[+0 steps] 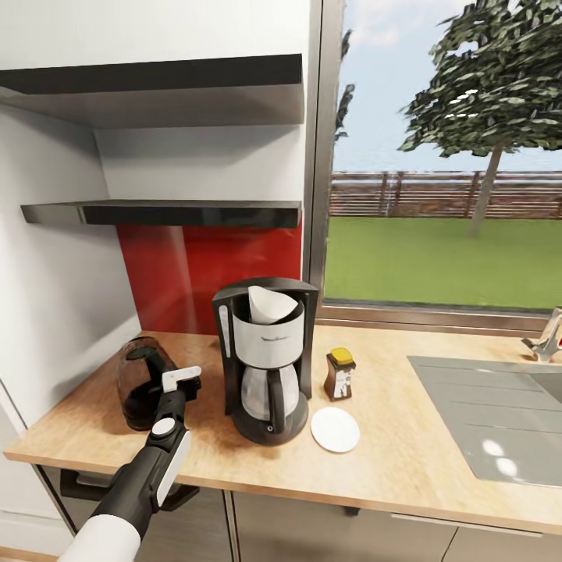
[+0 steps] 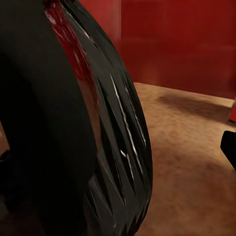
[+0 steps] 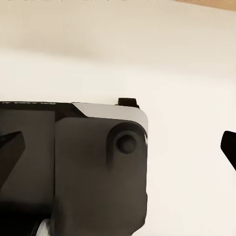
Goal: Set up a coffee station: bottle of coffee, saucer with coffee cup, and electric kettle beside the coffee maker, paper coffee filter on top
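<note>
The black coffee maker (image 1: pixel 265 367) stands on the kitchen countertop (image 1: pixel 406 460) with the white paper coffee filter (image 1: pixel 272 305) in its top. To its right are the bottle of coffee (image 1: pixel 339 375) and, in front of that, the bare white saucer (image 1: pixel 335 429). The dark electric kettle (image 1: pixel 142 382) sits to the coffee maker's left. My left gripper (image 1: pixel 178 384) is right against the kettle's near side. The left wrist view has the kettle's body (image 2: pixel 88 147) very close, with one fingertip (image 2: pixel 229 147) far off to the side, so the jaws are open. My right gripper (image 3: pixel 118 147) is open and holds nothing. The kitchen shelf (image 1: pixel 164 212) is bare. The coffee cup is out of view.
A thicker dark slab (image 1: pixel 156 74) hangs above the shelf. A grey sink (image 1: pixel 492 414) with a tap (image 1: pixel 546 336) is set into the counter at the right. A red backsplash (image 1: pixel 203 273) and a window (image 1: pixel 445 156) lie behind. A white wall (image 1: pixel 55 273) closes off the left.
</note>
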